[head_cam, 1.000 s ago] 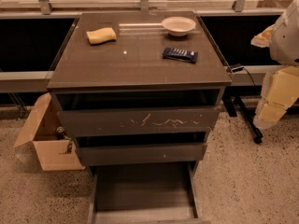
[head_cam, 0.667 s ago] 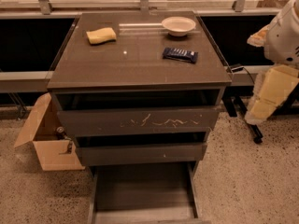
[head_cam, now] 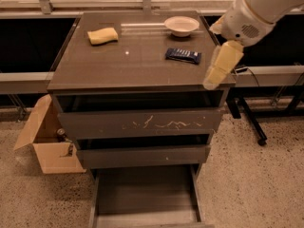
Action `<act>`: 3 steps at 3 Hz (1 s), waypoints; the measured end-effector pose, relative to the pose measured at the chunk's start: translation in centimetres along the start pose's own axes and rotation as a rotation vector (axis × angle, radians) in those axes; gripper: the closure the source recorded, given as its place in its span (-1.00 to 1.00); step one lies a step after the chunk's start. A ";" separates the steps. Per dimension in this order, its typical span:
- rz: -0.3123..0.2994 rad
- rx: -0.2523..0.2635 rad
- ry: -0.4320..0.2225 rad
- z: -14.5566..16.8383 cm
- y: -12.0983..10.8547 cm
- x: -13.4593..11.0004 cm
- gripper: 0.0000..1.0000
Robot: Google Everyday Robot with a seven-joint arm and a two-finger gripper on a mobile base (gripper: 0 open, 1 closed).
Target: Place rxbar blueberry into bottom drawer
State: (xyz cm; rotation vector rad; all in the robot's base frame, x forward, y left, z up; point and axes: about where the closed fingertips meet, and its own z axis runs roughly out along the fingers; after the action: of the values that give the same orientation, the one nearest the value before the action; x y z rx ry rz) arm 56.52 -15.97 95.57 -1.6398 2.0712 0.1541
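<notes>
rxbar blueberry (head_cam: 183,55) flat on desk (head_cam: 118,65) just in front of white bowl (head_cam: 181,25), long axis left-right; end effector (head_cam: 216,75) front-right of bowl, bar just to its left, grip state can't tell.

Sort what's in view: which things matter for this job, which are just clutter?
Job: rxbar blueberry on the cabinet top; bottom drawer, pulled open; gripper at the top's front corner nearest the bar.
Lying about: yellow sponge, white bowl, cardboard box.
</notes>
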 end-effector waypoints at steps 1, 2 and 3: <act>0.018 -0.041 -0.117 4.2 -3.4 -2.2 -1.00; 0.059 -0.083 -0.266 8.9 -6.0 -2.8 -1.00; 0.062 -0.079 -0.273 9.1 -6.2 -2.7 -1.00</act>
State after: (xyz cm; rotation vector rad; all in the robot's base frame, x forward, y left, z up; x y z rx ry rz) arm 65.55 -11.85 90.11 -1.5057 1.9278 0.4595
